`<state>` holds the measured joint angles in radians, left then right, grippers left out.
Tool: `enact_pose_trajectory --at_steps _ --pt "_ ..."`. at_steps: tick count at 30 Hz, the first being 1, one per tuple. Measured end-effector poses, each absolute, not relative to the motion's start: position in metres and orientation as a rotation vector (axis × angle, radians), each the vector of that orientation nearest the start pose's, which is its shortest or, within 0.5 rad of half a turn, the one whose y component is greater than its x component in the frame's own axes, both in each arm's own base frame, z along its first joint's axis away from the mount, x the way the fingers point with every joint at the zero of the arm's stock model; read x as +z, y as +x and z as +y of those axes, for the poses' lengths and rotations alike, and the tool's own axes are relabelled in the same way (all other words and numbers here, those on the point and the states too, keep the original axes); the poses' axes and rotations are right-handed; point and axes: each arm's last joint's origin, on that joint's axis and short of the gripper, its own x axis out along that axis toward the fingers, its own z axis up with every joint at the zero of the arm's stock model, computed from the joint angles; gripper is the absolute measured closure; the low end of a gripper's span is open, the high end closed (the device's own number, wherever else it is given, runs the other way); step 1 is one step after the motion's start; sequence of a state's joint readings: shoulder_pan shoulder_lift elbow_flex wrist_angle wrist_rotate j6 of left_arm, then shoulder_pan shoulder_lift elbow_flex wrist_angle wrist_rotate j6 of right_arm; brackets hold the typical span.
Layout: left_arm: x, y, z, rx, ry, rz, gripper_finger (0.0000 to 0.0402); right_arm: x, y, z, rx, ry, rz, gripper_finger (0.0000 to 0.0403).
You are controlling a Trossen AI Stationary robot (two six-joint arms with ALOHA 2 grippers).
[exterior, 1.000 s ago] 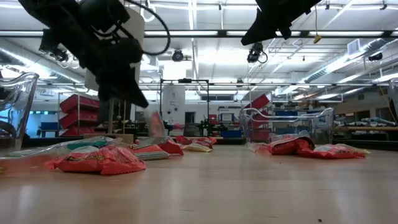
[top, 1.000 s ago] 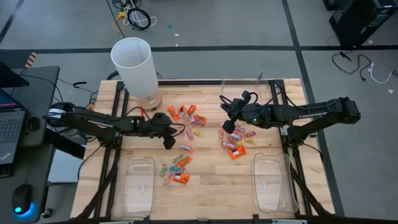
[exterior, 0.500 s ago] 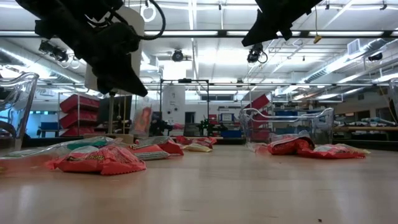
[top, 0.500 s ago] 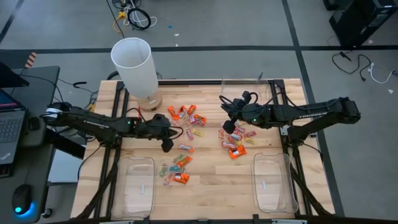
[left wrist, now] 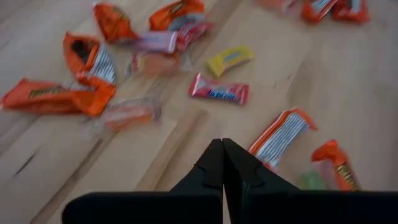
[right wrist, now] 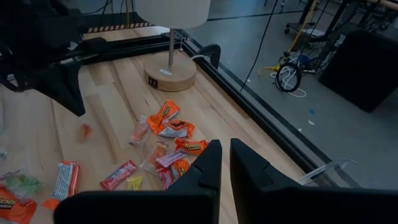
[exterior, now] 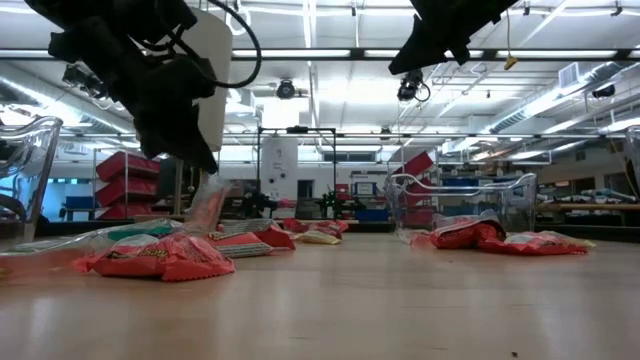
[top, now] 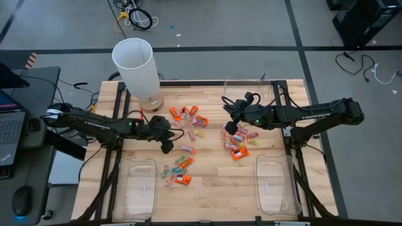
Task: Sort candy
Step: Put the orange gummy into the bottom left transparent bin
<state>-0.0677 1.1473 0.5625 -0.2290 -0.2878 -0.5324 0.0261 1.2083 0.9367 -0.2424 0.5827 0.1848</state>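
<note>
Candy lies on the wooden table in three loose groups: near left (top: 179, 169), far middle (top: 188, 116) and right (top: 237, 143). My left gripper (top: 167, 148) hangs over the table between the near-left and far-middle groups, shut on one pale pink wrapped candy (exterior: 208, 203). Its own wrist view shows the shut fingers (left wrist: 222, 144) and loose candy on the table; the held candy is hidden beneath them. My right gripper (top: 230, 129) waits raised over the right group. A narrow gap shows between its fingers (right wrist: 222, 146), with nothing visible in it. My left gripper pinches the candy by its upper end (exterior: 212, 178) at the fingertips, which slant downward from the table's left. The candy hangs below them, tilted, clear of the table.
A white lamp (top: 135, 66) on a round wooden base stands at the far left. Clear plastic trays sit at the near left (top: 141, 188), near right (top: 276, 185) and far right (top: 248, 88). Bare wood lies between the near trays.
My left gripper has drawn back a little toward the table's left edge, still shut, and the hanging candy has travelled with it, clear of the table. The right arm has kept still.
</note>
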Motion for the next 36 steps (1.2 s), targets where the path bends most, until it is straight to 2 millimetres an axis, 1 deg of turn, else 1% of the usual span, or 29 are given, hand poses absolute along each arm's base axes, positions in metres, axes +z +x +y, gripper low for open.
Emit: enact_pose_trajectory --at_steps 11,28,32,36 --pt "0.185 0.211 -0.005 0.468 -0.382 0.757 0.0397 0.297 0.259 -0.009 -0.592 0.042 0.437 0.0382" --pt "0.183 0.207 -0.003 0.567 -0.404 0.768 0.0335 0.297 0.259 -0.009 -0.592 0.042 0.437 0.0382" --pt "0.182 0.207 -0.003 0.593 -0.399 0.755 0.0327 0.297 0.259 -0.009 -0.592 0.043 0.437 0.0382" --pt "0.176 0.205 -0.002 0.598 -0.419 0.742 0.0325 0.297 0.259 -0.009 -0.592 0.043 0.437 0.0382"
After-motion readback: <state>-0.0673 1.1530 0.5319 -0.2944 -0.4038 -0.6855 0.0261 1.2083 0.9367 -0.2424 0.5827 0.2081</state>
